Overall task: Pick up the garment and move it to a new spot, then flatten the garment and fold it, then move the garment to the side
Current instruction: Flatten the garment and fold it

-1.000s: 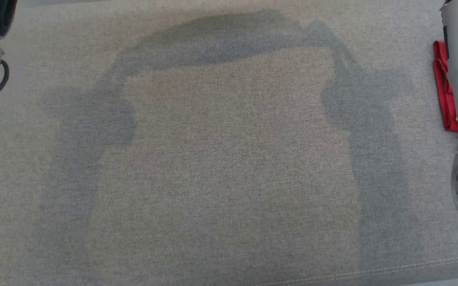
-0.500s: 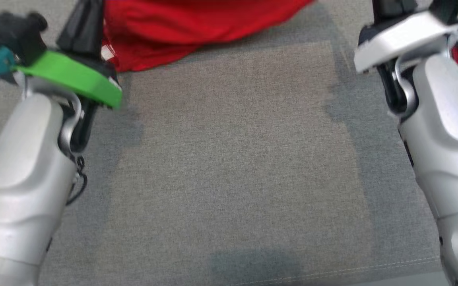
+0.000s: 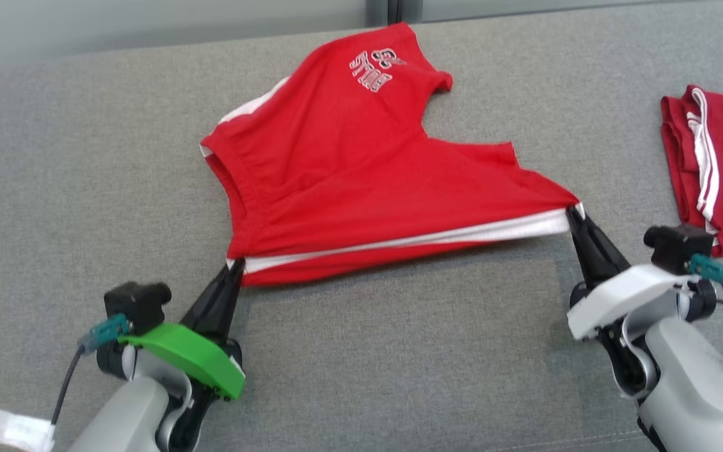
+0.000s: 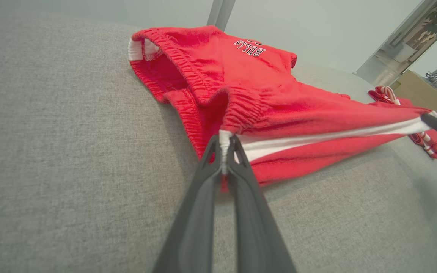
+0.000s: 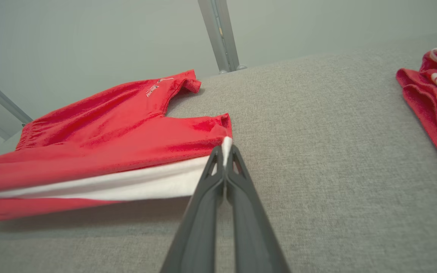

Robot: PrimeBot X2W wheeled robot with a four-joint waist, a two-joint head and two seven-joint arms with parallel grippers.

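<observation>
Left gripper (image 3: 236, 265) and right gripper (image 3: 570, 213) are each pinching a white-striped corner of the red shorts (image 3: 361, 182), light, limp cloth probably sagging unless gripped at both ends

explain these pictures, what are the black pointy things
This is a two-armed robot handling laundry. The wide picture is from a camera on its head, looking down; the other two are from each wrist, looking along that arm's claw. The black points are the claws. The left claw pinches the waistband corner of the red Bulls shorts; the right claw pinches the leg hem, with the white side stripe stretched between them. Both are shut on the cloth. The shorts lie on a grey fabric surface; a second red garment lies to the right.
</observation>
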